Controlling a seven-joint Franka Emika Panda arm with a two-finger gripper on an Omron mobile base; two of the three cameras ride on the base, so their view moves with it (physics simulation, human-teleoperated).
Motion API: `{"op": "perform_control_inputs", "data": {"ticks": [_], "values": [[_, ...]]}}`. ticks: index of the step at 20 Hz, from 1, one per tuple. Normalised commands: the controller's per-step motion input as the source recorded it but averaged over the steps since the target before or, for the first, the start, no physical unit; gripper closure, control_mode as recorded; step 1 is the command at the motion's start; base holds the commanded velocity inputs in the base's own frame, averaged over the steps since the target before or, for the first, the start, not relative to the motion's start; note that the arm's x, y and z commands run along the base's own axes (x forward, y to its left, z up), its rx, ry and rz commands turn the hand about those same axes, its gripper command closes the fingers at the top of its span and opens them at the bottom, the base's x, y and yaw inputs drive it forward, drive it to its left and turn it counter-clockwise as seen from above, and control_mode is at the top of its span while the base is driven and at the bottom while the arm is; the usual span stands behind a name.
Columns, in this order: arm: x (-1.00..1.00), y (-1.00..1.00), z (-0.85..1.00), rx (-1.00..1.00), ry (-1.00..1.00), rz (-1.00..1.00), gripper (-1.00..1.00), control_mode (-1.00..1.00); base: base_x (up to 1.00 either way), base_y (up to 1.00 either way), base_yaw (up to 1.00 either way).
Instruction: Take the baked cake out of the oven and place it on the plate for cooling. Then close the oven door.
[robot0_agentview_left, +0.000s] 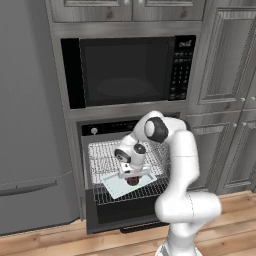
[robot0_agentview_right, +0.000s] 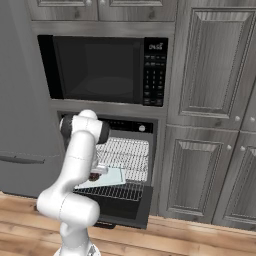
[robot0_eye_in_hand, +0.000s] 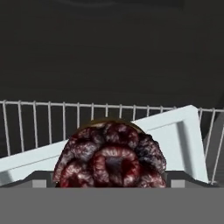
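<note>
Cake first: your tiny round dark reddish-brown baked cake (robot0_eye_in_hand: 110, 158) sits on a pale square tray (robot0_agentview_left: 122, 184) resting on the silver wire rack (robot0_agentview_right: 122, 156) pulled out of the black built-in wall oven (robot0_agentview_left: 90, 131). The wide black drop-down oven door (robot0_agentview_right: 122, 210) hangs open below. Your gripper (robot0_agentview_left: 133, 175) is spread wide right over the cake, with no grasp on it that you can see.
</note>
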Motion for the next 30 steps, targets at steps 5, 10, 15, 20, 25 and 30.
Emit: {"op": "perform_control_inputs", "data": {"ticks": [5,10,15,20,25,30], "values": [[-0.33,-0.29,0.44,0.03,-0.10,0.26,1.00,-1.00,0.00,0.00,0.00],[-0.24,-0.25,0.48,0.00,-0.04,0.27,1.00,-1.00,0.00,0.00,0.00],[-0.13,-0.22,0.49,0.00,-0.01,0.21,1.00,-1.00,0.00,0.00,0.00],[0.04,-0.16,0.47,-0.03,0.06,0.11,1.00,-1.00,0.00,0.00,0.00],[0.12,-0.14,0.46,-0.04,0.11,0.09,1.00,-1.00,0.00,0.00,0.00],[0.22,-0.11,0.48,-0.01,0.17,0.13,1.00,-1.00,0.00,0.00,0.00]]}}
